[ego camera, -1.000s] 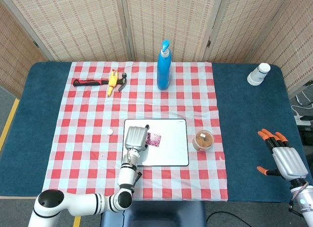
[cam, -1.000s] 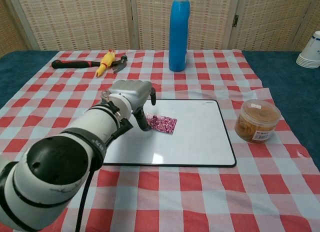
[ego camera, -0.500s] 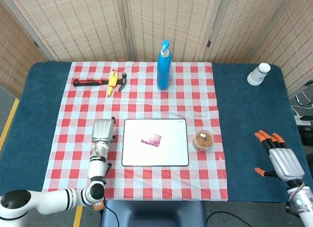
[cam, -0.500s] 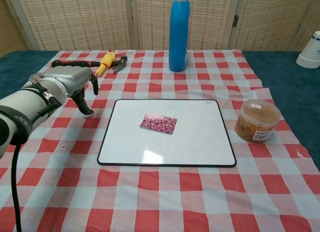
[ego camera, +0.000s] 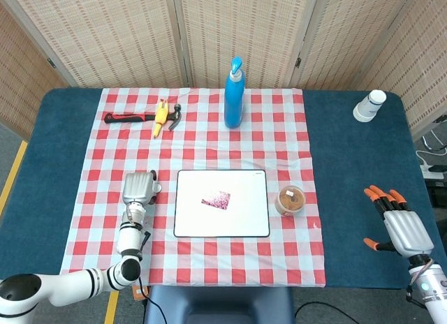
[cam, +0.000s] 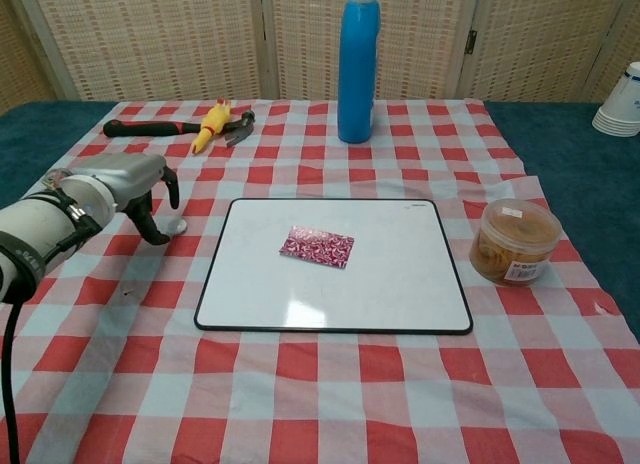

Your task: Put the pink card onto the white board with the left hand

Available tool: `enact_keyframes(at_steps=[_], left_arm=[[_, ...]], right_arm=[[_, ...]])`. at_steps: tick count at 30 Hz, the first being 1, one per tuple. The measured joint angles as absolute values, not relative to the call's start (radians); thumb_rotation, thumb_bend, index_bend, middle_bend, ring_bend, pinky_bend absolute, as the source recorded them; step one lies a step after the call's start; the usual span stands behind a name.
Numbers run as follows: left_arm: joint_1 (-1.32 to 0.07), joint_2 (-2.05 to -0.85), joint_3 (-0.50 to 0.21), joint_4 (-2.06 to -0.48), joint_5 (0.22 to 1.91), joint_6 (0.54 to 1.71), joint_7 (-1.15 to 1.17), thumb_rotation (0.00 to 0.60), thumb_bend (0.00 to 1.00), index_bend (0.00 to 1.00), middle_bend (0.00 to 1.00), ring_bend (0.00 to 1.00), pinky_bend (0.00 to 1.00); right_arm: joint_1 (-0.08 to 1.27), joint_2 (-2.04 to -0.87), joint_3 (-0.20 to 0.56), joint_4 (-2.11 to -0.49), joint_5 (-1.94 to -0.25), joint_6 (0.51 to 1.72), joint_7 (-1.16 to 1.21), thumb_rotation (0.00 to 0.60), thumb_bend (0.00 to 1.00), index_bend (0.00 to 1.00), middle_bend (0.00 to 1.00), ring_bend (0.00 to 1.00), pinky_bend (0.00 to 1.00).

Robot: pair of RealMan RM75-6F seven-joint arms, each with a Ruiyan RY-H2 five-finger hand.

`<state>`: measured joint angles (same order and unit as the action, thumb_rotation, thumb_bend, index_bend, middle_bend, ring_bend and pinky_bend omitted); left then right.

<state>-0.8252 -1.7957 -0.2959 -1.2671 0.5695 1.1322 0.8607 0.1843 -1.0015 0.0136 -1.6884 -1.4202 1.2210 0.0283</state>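
The pink patterned card lies flat on the white board, a little left of its middle. My left hand reaches down to the checked cloth to the left of the board, holding nothing, its fingers curved downward and apart. My right hand hangs at the far right over the blue table with orange-tipped fingers spread and nothing in it; the chest view does not show it.
A blue bottle stands behind the board. A hammer and yellow toy lie at the back left. A round tub of snacks sits right of the board. White cups stand far right.
My left hand let go of the card on the board and drew away leftward over the cloth. The card stays where it was laid. The right hand barely shifted.
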Motion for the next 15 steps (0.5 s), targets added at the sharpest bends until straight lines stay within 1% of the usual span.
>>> enact_keyframes(at_steps=[6, 15], left_arm=[[-0.835, -1.818, -0.292, -1.239, 0.567, 1.123, 0.863, 0.6, 0.25, 0.4, 1.0, 1.0, 1.0], [-0.853, -1.818, -0.308, -1.228, 0.554, 1.113, 0.873, 0.6, 0.25, 0.41, 1.0, 1.0, 1.0]], right_arm=[[0.187, -1.001, 0.015, -1.687, -1.415, 1.215, 0.03, 0.6, 0.07, 0.0, 0.0, 0.0, 0.0], [0.189, -1.002, 0.017, -1.687, -1.407, 1.209, 0.026, 0.6, 0.07, 0.0, 0.0, 0.0, 0.0]])
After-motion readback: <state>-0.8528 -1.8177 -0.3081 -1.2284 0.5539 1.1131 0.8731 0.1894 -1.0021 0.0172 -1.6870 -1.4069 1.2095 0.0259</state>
